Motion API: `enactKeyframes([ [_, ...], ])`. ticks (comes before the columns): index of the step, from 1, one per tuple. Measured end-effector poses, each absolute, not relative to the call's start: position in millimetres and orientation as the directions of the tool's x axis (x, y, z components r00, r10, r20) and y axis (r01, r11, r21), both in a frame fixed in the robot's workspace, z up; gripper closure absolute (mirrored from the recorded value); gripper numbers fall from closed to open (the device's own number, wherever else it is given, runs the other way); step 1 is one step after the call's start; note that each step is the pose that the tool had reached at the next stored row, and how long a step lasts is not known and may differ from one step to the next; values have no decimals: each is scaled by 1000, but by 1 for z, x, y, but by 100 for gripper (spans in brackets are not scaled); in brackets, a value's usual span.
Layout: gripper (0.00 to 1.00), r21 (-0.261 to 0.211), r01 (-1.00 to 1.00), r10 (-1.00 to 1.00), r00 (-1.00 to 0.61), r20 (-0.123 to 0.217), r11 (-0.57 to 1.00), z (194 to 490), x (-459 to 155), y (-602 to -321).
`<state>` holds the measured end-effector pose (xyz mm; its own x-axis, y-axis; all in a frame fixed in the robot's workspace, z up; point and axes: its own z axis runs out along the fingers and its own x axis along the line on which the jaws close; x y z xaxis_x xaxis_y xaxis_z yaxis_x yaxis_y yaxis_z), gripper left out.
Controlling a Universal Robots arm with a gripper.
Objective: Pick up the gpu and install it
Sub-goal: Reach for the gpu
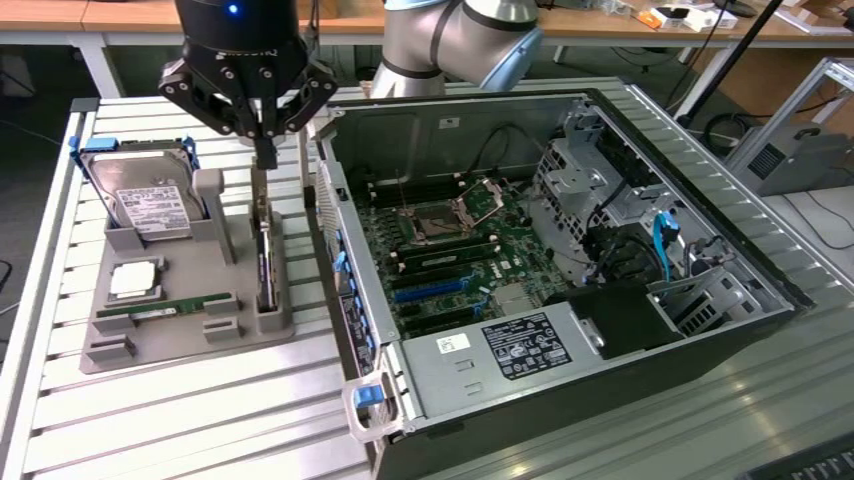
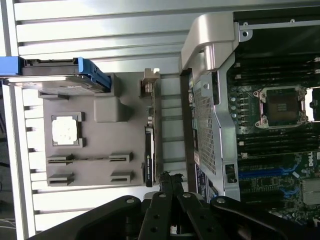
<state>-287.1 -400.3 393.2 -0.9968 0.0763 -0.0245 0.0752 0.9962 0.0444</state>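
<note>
On a big table (image 1: 174, 420) made of long silver slats lies a black computer case (image 1: 427, 125), open on top. Its green board (image 1: 454, 250) with a square socket sits inside. Wooden desks (image 1: 587, 22) stand at the back of the room. The silver and blue robot arm (image 1: 461, 40) bends down from there.

A flat gray holder (image 1: 200, 345) sits on the table, on the exterior view's left of the case. A hard drive (image 1: 154, 205) with a white label and blue sides leans in it.

The exterior view shows the room, the arm and the whole case from the side. The wrist view looks straight down on the holder and shows the thin top edge of the parts.

The gpu (image 1: 266, 270) stands on its long edge in the holder, in the row nearest the case. It is thin, flat and dark, with a shiny metal bracket (image 2: 150, 82) at one end.

The black gripper (image 1: 267, 158) hangs close above the bracket end. Its fingers (image 2: 165, 195) are pressed together and pinch nothing. I cannot tell if they touch the gpu.

A small square silver chip (image 1: 134, 280) and a narrow green memory stick (image 1: 167, 308) lie in the holder too.
</note>
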Motion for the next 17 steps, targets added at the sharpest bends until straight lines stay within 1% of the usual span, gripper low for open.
enactKeyframes([
  [17, 89, 44, 75, 76, -997, -24, 996, 393, -299, -400],
])
